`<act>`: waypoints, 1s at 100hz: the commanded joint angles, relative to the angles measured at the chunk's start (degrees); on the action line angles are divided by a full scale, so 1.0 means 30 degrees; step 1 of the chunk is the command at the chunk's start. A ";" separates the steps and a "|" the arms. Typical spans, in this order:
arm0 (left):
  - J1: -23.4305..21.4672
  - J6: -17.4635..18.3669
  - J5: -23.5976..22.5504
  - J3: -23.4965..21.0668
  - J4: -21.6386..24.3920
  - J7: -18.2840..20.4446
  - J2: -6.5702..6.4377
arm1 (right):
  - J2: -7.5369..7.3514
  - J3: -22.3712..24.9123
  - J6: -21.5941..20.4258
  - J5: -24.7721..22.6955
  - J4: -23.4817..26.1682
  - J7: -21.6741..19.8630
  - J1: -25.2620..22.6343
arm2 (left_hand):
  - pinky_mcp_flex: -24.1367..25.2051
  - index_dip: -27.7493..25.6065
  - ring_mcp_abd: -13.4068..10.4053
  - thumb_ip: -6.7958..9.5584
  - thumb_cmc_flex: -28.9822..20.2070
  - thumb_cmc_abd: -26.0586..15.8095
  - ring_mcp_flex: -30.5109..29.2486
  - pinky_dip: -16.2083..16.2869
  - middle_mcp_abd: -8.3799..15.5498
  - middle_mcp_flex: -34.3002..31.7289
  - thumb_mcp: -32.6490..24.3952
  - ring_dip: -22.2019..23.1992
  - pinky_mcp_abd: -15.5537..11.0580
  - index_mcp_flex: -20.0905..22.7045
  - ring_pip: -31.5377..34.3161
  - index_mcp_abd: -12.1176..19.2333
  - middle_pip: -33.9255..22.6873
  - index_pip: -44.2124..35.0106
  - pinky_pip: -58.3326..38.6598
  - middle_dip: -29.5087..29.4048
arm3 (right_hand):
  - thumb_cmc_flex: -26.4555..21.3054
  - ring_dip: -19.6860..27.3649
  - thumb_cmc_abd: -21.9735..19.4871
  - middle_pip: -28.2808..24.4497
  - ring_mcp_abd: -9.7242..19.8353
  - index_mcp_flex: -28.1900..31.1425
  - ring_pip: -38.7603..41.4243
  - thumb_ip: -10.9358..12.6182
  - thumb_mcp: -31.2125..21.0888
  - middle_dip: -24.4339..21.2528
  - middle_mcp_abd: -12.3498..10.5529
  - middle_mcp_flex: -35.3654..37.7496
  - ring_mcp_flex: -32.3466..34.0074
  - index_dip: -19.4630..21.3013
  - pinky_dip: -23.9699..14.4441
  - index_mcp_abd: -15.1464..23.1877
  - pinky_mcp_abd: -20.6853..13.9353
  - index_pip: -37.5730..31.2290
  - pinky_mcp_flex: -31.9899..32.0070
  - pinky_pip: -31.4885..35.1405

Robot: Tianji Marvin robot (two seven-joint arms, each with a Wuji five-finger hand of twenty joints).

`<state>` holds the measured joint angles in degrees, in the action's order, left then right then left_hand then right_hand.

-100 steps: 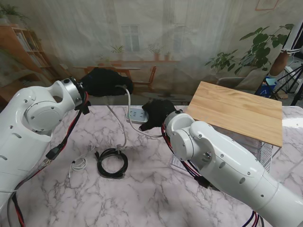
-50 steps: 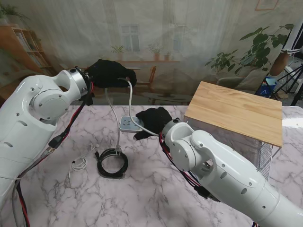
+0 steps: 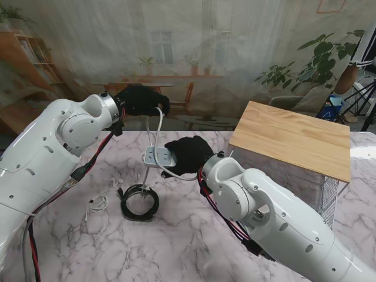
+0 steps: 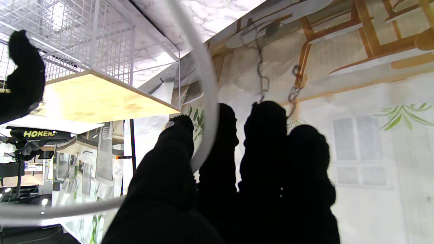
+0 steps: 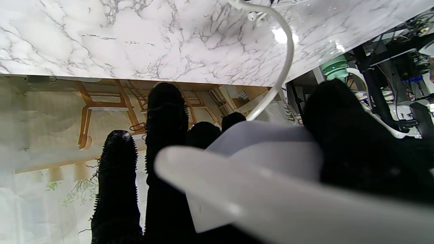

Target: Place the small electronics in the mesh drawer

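Stand view, for your record: the right robot hand (image 3: 187, 154) holds the white power strip (image 3: 154, 157) lifted off the marble bench (image 3: 188, 247), its black-gloved fingers wrapped over the strip's right end. The left robot hand (image 3: 143, 100) is raised farther from you, closed on the strip's white cable (image 3: 158, 126), which drops from that hand in a loop to the strip.

Items you will find resting on the bench:
- a coiled black cable (image 3: 140, 203), nearer to you than the strip and a little to the left;
- a thin white cable (image 3: 98, 202), loosely bundled, just left of the black coil.

The mesh drawer unit (image 3: 328, 191) stands on the bench at the right, topped by a wooden board (image 3: 294, 138). You cannot tell from this view whether a drawer is pulled out.

Left wrist view: the gloved fingers (image 4: 268, 142) are curled, with the white cable (image 4: 206, 88) passing between them; the wire mesh (image 4: 101, 40) and wooden board (image 4: 98, 98) show beyond.

Right wrist view: the white body of the power strip (image 5: 264, 162) fills the grasp, pressed between the thumb and the other fingers (image 5: 166, 112), with its cable (image 5: 281, 71) arcing away towards the marble.
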<state>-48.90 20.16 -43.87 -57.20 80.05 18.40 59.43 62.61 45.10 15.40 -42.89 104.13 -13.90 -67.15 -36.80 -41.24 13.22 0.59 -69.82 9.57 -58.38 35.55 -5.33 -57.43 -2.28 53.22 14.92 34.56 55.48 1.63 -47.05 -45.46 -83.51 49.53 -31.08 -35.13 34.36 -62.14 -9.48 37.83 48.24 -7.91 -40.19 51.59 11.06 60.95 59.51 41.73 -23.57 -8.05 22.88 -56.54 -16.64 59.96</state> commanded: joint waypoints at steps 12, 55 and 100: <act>0.0103 -0.0219 0.0508 0.0204 -0.0170 0.0097 0.0240 | -0.0072 0.0236 -0.0415 0.0051 0.0593 0.0016 -0.0571 | 0.0121 -0.0728 0.0357 0.0568 -0.1208 -0.1229 0.0170 0.0108 0.0004 -0.0406 -0.0213 0.0421 -0.0445 0.0403 0.0369 0.1531 -0.0650 -0.1011 -0.0628 0.0359 | -0.3322 -0.0056 -0.3399 -0.1970 0.0684 0.2740 0.1597 0.0161 -0.3770 0.0245 0.0046 0.1506 0.0602 -0.0145 -0.0060 0.3367 -0.0174 -0.0984 -0.0025 0.0389; 0.0351 0.0097 0.0742 0.0188 0.0623 0.0587 0.0203 | 0.0073 -0.0310 -0.0444 -0.0024 0.0119 0.0652 -0.0486 | 0.0062 -0.0636 0.0359 0.0636 -0.1146 -0.1146 0.0121 0.0207 0.0057 -0.0464 -0.0229 0.0453 -0.0455 0.0418 0.0434 0.1550 -0.0687 -0.1035 -0.0672 0.0358 | -0.3302 -0.0049 -0.3406 -0.1964 0.0694 0.2733 0.1588 0.0151 -0.3785 0.0264 0.0039 0.1510 0.0601 -0.0133 -0.0054 0.3409 -0.0164 -0.0981 -0.0017 0.0412; 0.1861 -0.1387 0.2088 0.3775 -0.1319 0.0168 0.0763 | 0.0107 0.0440 -0.1774 0.1310 0.1250 0.1196 -0.1898 | 0.0105 -0.0612 0.0391 0.0635 -0.1171 -0.1259 0.0144 0.0283 0.0010 -0.0412 -0.0263 0.0487 -0.0420 0.0415 0.0479 0.1561 -0.0732 -0.1058 -0.0691 0.0388 | -0.3287 -0.0038 -0.3447 -0.1943 0.0698 0.2733 0.1573 0.0105 -0.3776 0.0269 0.0009 0.1512 0.0642 -0.0130 -0.0046 0.3386 -0.0149 -0.0979 -0.0071 0.0435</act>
<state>-44.19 16.40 -37.94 -46.99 76.80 17.89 60.72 62.70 46.15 10.54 -39.26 106.80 -11.06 -71.73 -36.77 -41.25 13.21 0.59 -69.82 9.56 -58.38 35.55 -5.30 -57.43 -2.28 53.63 14.85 34.55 55.48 1.63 -47.17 -45.46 -83.51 49.55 -31.08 -35.13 34.36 -62.19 -9.48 37.84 48.25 -7.91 -40.19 51.59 11.06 60.96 59.53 41.73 -23.57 -8.05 22.88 -56.54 -16.66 60.45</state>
